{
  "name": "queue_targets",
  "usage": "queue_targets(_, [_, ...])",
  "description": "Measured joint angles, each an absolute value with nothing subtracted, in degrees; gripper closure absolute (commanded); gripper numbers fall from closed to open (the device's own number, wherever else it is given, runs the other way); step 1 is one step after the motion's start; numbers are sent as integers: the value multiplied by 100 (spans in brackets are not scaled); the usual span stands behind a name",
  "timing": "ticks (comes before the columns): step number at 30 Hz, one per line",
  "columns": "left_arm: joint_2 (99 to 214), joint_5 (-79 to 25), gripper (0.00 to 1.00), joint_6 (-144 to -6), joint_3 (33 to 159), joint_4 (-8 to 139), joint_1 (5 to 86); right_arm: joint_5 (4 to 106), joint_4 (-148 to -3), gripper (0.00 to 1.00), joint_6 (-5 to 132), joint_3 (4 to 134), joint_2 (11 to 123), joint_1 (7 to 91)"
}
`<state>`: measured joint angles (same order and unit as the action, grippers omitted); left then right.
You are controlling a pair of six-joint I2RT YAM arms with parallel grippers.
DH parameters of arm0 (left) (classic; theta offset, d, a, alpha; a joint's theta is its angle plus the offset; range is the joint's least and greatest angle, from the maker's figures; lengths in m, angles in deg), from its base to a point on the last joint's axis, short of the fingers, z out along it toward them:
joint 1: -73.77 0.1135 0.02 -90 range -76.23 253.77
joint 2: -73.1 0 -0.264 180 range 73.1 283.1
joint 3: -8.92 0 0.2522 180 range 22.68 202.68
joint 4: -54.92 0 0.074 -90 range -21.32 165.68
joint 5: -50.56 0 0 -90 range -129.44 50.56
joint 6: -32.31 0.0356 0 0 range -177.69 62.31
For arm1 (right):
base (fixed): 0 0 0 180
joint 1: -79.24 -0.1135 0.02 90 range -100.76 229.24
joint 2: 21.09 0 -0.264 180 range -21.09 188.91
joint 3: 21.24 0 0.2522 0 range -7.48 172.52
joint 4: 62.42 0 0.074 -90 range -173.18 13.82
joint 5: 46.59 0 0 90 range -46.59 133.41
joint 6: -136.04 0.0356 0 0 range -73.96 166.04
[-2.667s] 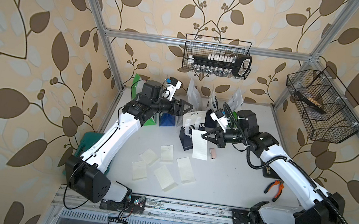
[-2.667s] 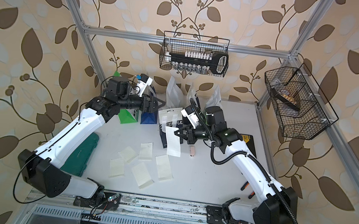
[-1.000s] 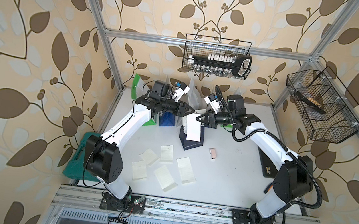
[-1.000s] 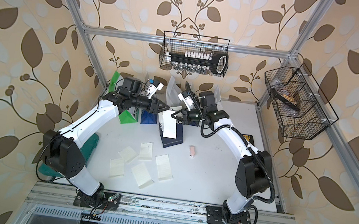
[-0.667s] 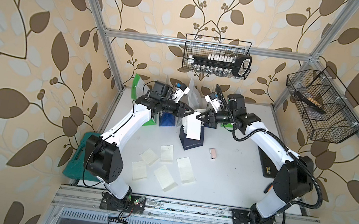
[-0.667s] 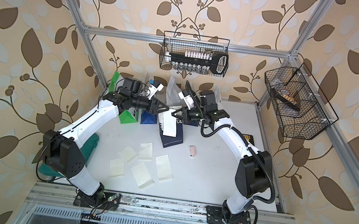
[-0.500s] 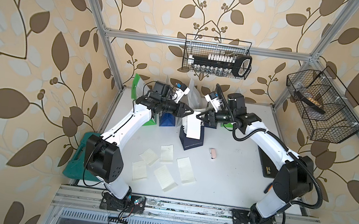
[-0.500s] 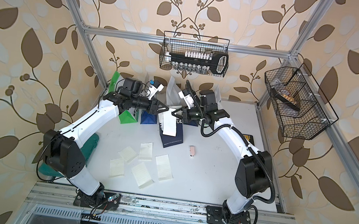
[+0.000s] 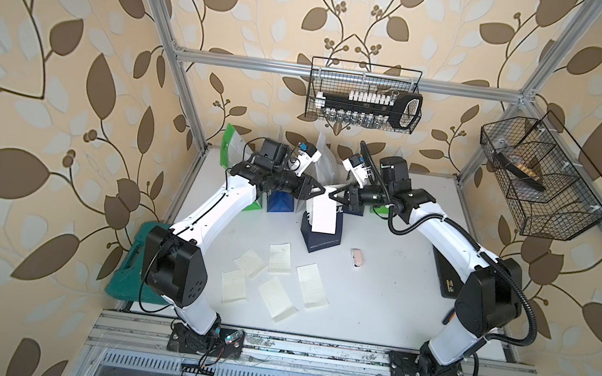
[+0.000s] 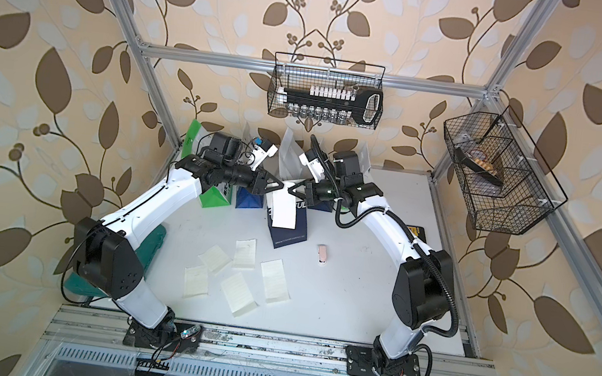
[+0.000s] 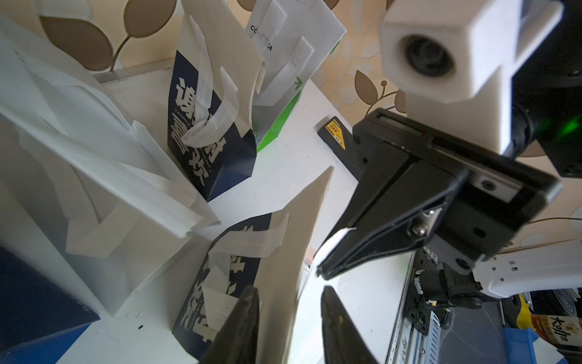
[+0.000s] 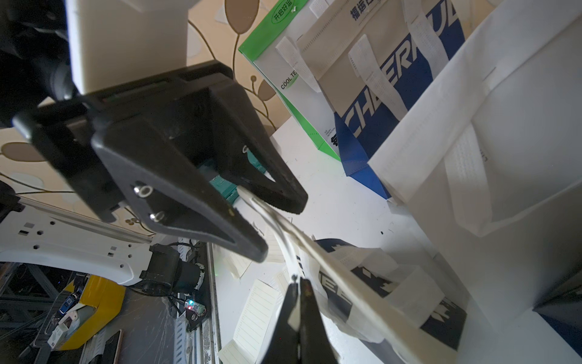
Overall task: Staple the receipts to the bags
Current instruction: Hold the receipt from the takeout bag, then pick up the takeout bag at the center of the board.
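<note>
A navy bag with white lettering stands mid-table in both top views. A white receipt hangs down its front face. My right gripper is shut on the receipt's top edge, and the right wrist view shows pale paper pinched between its tips. My left gripper faces it from the other side. In the left wrist view its jaws stand apart astride the bag's cream wall. Several loose receipts lie flat nearer the front.
More bags stand along the back: green-and-white, navy, white. A small pink stapler lies right of the held bag. A teal case sits at the left edge, a black box at the right.
Over the last second the left gripper's jaws have narrowed around the bag's top edge. Both arms have barely moved, and the right gripper has stayed shut on the receipt.
</note>
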<state>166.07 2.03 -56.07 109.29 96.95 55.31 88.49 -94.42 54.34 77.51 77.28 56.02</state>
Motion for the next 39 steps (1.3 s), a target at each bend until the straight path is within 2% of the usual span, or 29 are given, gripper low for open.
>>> queue_targets(25, [16744, 7, 71, -5421, 11084, 9830, 5409, 8626, -9715, 100, 5200, 7889, 7833, 5602])
queue_targets(34, [16760, -107, 67, -5338, 11091, 9898, 5385, 8602, -9717, 100, 5197, 7891, 7831, 5602])
queue_targets(39, [16762, -118, 61, -5325, 11095, 9905, 5385, 8602, -9713, 100, 5200, 7891, 7831, 5602])
